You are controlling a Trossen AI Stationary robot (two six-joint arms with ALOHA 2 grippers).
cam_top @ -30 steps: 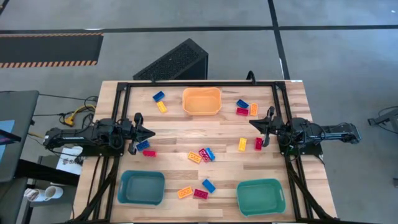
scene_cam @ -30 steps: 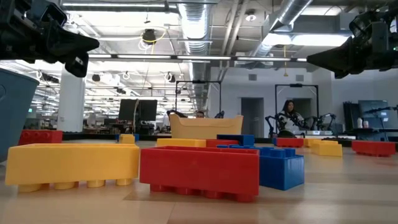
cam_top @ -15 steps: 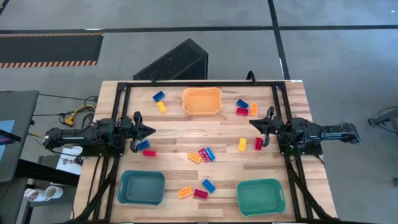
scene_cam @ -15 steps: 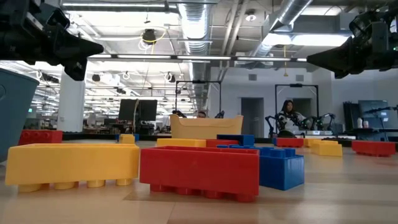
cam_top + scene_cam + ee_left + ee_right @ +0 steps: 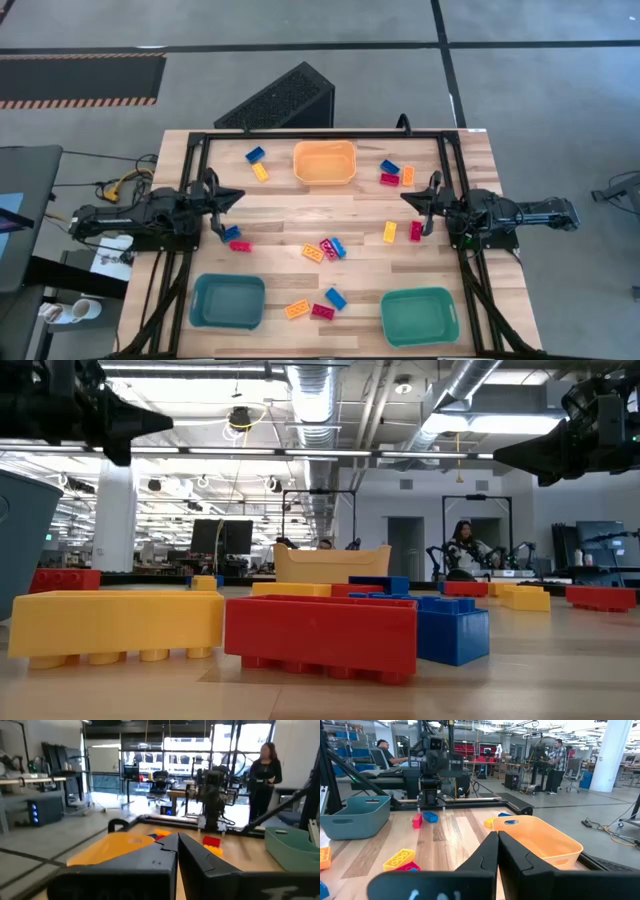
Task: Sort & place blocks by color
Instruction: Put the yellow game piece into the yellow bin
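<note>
Several red, blue and yellow blocks lie flat on the wooden table: a cluster in the middle (image 5: pixel 326 248), a near group (image 5: pixel 318 306), a pair at the far left (image 5: pixel 257 162) and a group at the far right (image 5: pixel 394 174). A blue block (image 5: pixel 231 233) and a red one (image 5: pixel 240 245) lie just by my left gripper (image 5: pixel 241 193), which hovers shut and empty at the table's left side. My right gripper (image 5: pixel 404 198) hovers shut and empty at the right side, beside a yellow block (image 5: pixel 390 232) and a red one (image 5: pixel 416 231).
An orange bin (image 5: pixel 324 162) stands at the far middle. Two teal bins (image 5: pixel 228 300) (image 5: pixel 420 316) stand at the near left and near right. Black frame rails (image 5: pixel 320 133) run along the far edge and both sides. People show in the room beyond the table.
My left gripper has risen a little and its tip has swung toward the table's far edge, off the blue and red blocks beside it; it stays shut. The blocks have not moved.
</note>
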